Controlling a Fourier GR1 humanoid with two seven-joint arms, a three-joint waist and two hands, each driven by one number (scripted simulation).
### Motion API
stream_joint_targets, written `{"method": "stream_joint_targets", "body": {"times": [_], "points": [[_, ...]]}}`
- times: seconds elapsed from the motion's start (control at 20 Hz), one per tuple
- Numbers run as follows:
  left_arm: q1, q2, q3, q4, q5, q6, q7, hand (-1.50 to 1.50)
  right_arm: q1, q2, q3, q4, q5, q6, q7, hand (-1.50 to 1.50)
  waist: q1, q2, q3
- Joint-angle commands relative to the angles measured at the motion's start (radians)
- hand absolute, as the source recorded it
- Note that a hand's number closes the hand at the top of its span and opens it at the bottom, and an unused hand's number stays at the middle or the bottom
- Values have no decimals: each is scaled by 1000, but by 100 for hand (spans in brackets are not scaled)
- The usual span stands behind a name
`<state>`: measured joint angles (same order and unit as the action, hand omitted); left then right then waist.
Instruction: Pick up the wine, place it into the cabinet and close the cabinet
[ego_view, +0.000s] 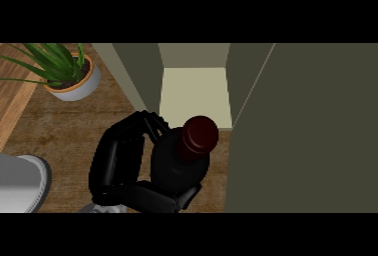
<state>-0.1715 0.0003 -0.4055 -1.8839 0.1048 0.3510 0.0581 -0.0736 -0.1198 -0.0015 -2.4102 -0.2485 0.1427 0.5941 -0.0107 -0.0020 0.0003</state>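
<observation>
Worktop (70, 132): dark brown wood grain. Potted plant (70, 76) stands on it at far left. Cabinet (193, 95) stands beside the plant, door open.

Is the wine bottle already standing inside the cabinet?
No, the robot hand is curled round the wine bottle over the wooden counter, just in front of the open cabinet.

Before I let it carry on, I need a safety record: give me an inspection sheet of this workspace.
Surface: wood counter.
Job's things: wine held at the front of the open cabinet; door open at right.
Clutter: plant far left; grey round thing cut by the left edge, unidentified.
Hands: left hand curled round the wine; right hand not in view.
Cables: nothing seen.
Surroundings: nothing seen.
</observation>
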Motion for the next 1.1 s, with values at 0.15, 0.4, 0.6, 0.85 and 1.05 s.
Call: {"method": "stream_joint_targets", "body": {"times": [0.15, 0.4, 0.6, 0.85, 1.05], "points": [[-171, 0, -85, 120, -32, 170, 6, 150, -12, 13, 19, -112, -32, -40, 76, -150, 2, 1, 0], [-202, 0, -91, 132, -45, 244, 47, 150, 42, -4, -49, -155, -92, -5, 61, -150, 0, 0, 0], [-307, 0, -91, 238, -8, 320, 29, 150, 13, -40, -61, -203, -131, -9, 135, -150, -11, 0, -1], [-395, 0, -125, 270, -56, 383, 69, 150, -15, -46, -82, -170, -150, 3, 122, -150, -9, -1, 0], [-379, 0, -44, 325, 20, 310, 5, 150, 15, -53, -156, -57, -172, 70, 0, -150, -1, 2, 0]]}}
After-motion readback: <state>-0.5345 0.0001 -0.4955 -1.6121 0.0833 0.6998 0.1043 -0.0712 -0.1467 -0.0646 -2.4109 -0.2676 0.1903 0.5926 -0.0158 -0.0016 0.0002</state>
